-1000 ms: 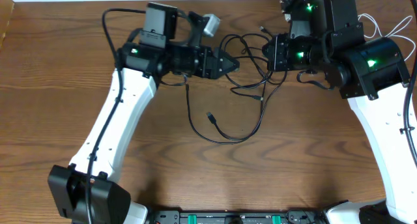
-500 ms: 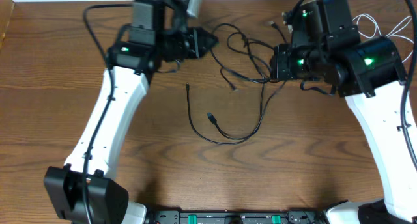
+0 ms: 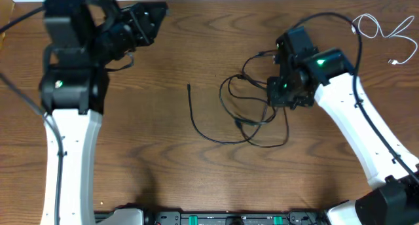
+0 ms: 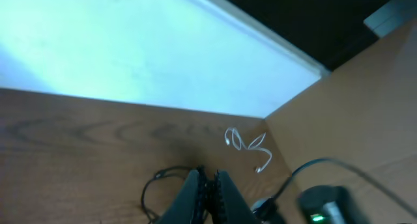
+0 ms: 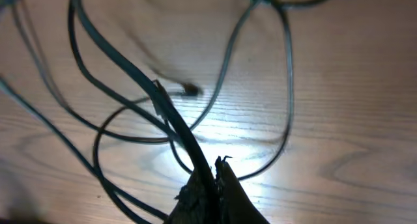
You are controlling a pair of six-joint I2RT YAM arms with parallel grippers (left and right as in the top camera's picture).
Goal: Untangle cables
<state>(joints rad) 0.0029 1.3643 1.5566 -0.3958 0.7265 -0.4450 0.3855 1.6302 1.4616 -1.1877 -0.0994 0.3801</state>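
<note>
While black cable point(image 5: 172, 120) sprawls, right end effector point(image 5: 214, 167) pinching it

long cable point(image 3: 243, 123): on table point(image 3: 144, 153), middle; loops bunched toward the right, one free end trailing left
short cable point(image 3: 378, 33): on table, far right corner, well apart from long cable
right gripper point(image 3: 278, 102): at right edge of the bunch, pinching a long cable strand
left gripper point(image 3: 157, 12): far left, raised off table, well apart from both cables
between the grippers: long cable's free end
</note>
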